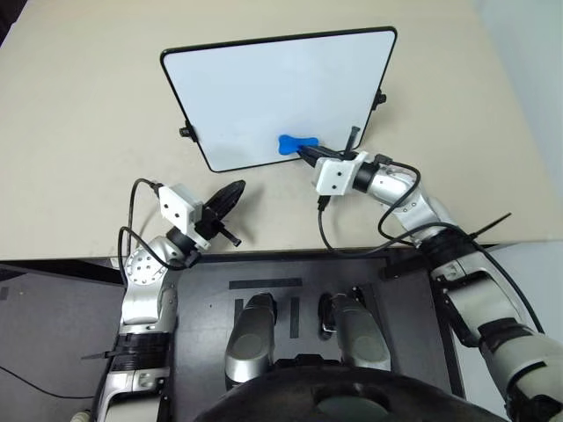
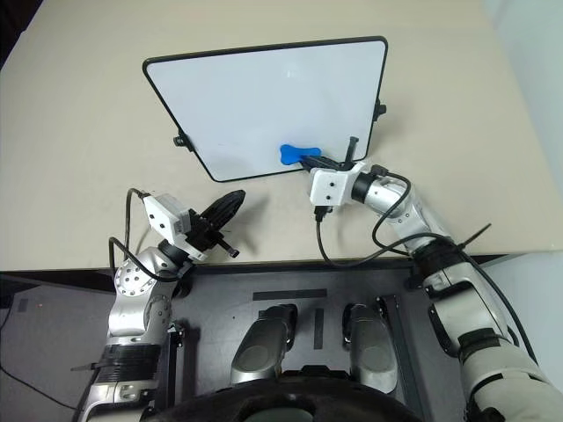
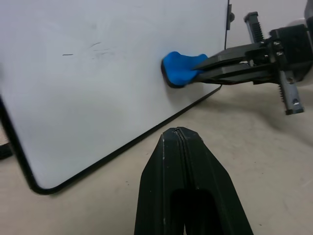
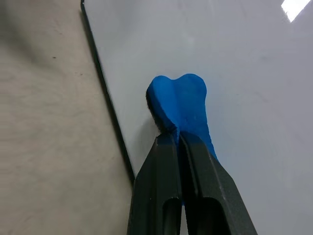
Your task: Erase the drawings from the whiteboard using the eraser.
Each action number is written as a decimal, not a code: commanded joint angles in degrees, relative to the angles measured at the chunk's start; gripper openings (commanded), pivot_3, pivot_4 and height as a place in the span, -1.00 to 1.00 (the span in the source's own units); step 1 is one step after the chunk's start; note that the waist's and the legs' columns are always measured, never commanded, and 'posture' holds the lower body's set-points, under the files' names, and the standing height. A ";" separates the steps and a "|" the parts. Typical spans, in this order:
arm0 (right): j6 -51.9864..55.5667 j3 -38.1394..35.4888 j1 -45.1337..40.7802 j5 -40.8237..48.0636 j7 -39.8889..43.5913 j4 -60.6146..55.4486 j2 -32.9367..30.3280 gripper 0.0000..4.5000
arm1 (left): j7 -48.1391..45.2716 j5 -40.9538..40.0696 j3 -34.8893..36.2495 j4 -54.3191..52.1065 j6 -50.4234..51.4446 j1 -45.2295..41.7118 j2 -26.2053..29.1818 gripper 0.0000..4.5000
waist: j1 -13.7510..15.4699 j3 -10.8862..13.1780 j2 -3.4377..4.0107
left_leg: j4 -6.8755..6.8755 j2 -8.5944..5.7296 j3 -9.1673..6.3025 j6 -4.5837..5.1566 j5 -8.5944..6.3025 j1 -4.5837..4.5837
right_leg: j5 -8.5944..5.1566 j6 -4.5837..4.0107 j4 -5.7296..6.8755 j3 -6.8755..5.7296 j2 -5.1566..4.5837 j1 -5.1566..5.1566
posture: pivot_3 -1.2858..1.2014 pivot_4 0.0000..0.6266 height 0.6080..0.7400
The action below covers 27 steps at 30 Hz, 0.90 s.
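From the head, the whiteboard [image 1: 281, 92] stands on a beige counter [image 1: 79, 132], white, with rounded corners, a thin black frame and small black knobs on its sides. The blue eraser [image 1: 294, 143], bone-shaped and pinched at the middle, sits against the board near its lower edge, toward the right corner. The right gripper [image 1: 310, 152] pinches it from the right. The left gripper [image 1: 230, 195] hovers over the counter just off the board's lower left corner, its fingers pressed together on nothing. The counter's near edge meets a dark floor [image 1: 53, 334].

From the left wrist, the board's surface shows faint grey strokes [image 3: 93, 50], remnants of the drawings, well apart from the eraser [image 3: 180, 68], which rests against the white surface. The counter looks pale and bare beside the frame.

From the right wrist, the two black fingers [image 4: 159, 191] clamp the eraser's [image 4: 181, 105] waist; its rounded end rests against the board just inside the black frame.
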 commanded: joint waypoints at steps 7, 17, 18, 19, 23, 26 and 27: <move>29.49 -13.73 20.59 20.03 13.07 -33.45 -11.45 -0.99 | -0.06 -0.43 1.37 -0.64 -0.93 -0.51 0.88 -1.00 | 0.04 -0.02 -0.05 | 0.00 0.14 0.47 -0.41 0.15 -0.42 | -0.22 0.24 -0.13 0.04 -0.01 0.02 | 0.03 -0.52 1.00; 40.79 -14.81 26.91 23.19 15.64 -41.22 -15.50 -0.67 | -1.60 -0.94 2.71 1.83 -0.70 -2.37 3.33 -1.00 | -0.70 0.01 -0.10 | -0.01 0.17 0.59 0.05 0.24 -0.10 | -0.58 0.98 -0.14 0.43 0.23 0.27 | 0.03 -0.52 1.00; 41.08 -14.48 26.47 22.93 15.49 -41.13 -15.28 -0.52 | -1.59 -1.00 2.87 1.82 -0.63 -2.56 3.57 -1.00 | -0.70 0.01 -0.10 | -0.01 0.17 0.59 0.45 0.48 -0.08 | -0.60 1.10 -0.13 0.55 0.29 0.28 | 0.03 -0.52 1.00; 40.76 -14.54 26.30 22.95 15.61 -41.03 -15.25 -0.37 | -1.31 -0.89 2.82 1.46 -0.50 -2.59 3.64 -1.00 | -0.69 0.01 -0.10 | -0.01 0.18 0.59 0.62 0.58 -0.08 | -0.58 1.15 -0.13 0.68 0.35 0.28 | 0.03 -0.52 1.00; 39.80 -15.50 25.75 24.02 15.34 -42.17 -14.59 0.22 | -1.51 -1.13 3.79 1.37 -0.08 -2.85 4.86 -1.00 | -0.69 0.02 -0.11 | -0.01 0.16 0.58 0.85 0.65 -0.04 | -0.56 1.19 -0.13 1.47 0.82 0.28 | 0.03 -0.52 1.00; 39.10 -18.64 26.36 26.08 14.60 -43.02 -14.02 0.22 | -1.38 -1.05 4.22 1.56 0.14 -3.42 5.48 -1.00 | -0.57 0.02 -0.11 | -0.01 0.14 0.58 0.99 0.69 -0.04 | -0.59 1.24 -0.14 1.51 0.84 0.28 | 0.03 -0.52 1.00; 39.55 -20.45 26.96 27.97 14.71 -43.70 -13.71 0.22 | -1.11 -1.12 4.32 1.04 0.45 -3.32 5.63 -1.00 | -0.51 0.02 -0.12 | 0.00 0.12 0.58 1.02 0.69 -0.02 | -0.62 1.28 -0.14 1.53 0.84 0.27 | 0.03 -0.52 1.00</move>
